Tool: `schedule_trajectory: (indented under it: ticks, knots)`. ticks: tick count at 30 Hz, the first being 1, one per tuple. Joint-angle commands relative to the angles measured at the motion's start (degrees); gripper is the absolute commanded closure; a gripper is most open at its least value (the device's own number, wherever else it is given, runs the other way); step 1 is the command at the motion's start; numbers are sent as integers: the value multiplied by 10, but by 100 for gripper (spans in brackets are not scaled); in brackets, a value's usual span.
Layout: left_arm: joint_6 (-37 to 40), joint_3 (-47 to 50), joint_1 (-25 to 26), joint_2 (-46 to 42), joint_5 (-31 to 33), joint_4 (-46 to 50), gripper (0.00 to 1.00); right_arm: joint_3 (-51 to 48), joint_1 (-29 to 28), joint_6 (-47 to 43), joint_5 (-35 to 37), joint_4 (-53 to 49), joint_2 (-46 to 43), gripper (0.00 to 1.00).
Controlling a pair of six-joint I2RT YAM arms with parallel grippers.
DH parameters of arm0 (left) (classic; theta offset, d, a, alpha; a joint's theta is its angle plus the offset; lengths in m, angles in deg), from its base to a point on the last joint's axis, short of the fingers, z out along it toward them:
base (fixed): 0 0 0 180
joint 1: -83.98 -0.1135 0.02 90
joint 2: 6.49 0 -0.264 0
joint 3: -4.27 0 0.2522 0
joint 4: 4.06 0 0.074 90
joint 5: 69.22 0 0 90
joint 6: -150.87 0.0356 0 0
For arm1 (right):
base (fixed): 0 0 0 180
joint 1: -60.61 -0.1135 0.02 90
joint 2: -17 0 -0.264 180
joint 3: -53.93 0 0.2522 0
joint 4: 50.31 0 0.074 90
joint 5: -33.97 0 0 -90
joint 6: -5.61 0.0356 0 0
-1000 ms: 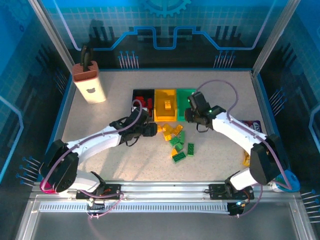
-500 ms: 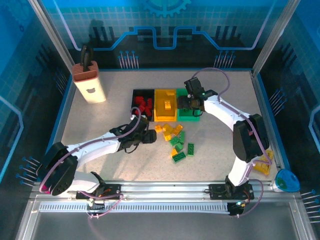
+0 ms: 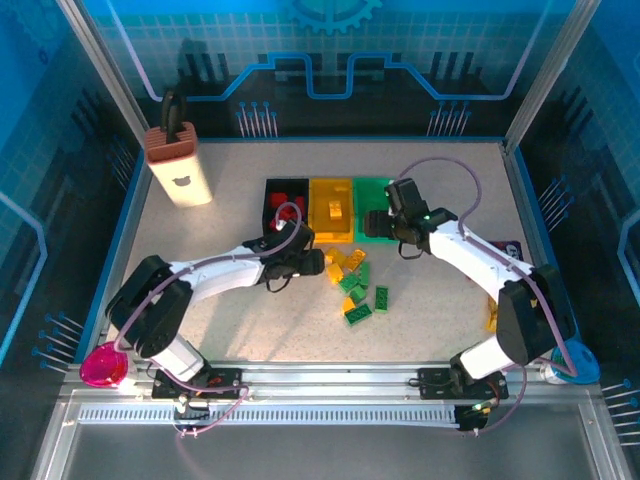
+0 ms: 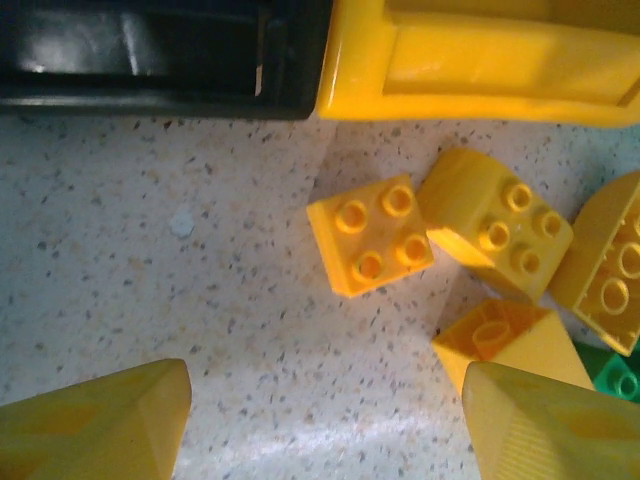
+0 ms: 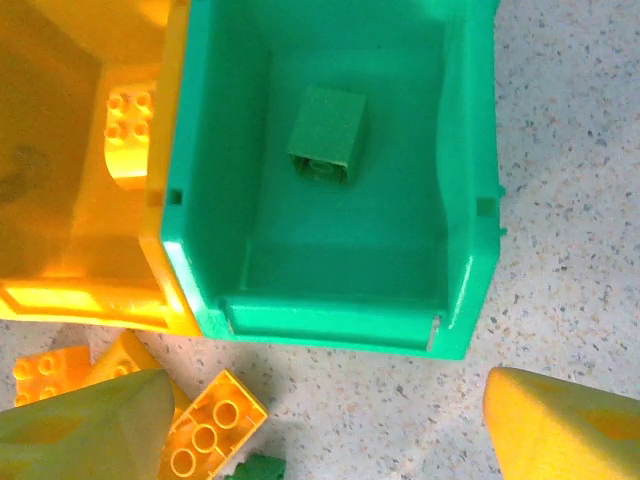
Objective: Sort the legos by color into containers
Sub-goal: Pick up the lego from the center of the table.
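Observation:
Three containers stand side by side: black, yellow and green. Red legos lie in the black one, a yellow brick in the yellow one, and a green brick in the green one. Loose yellow and green legos are scattered in front of them. My left gripper is open over bare table, just short of a yellow four-stud brick. My right gripper is open and empty at the green container's near wall.
A tall beige box with a brown top stands at the back left. A pink bowl sits by the left arm's base and a blue one by the right arm's base. A dark packet lies at the right.
My right gripper opened, reached over the green container and drew back to its near side. My left gripper shifted right toward the yellow bricks.

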Motion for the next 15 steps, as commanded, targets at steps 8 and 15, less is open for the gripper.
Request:
schedule_trajectory:
  ticks: [8, 15]
  knots:
    - [14, -88, -11, 89, 1, 26, 33, -50, 3, 24, -10, 36, -29, 20]
    - [21, -135, -17, 130, 1, 49, 38, -76, 11, 30, -13, 46, -36, 20]
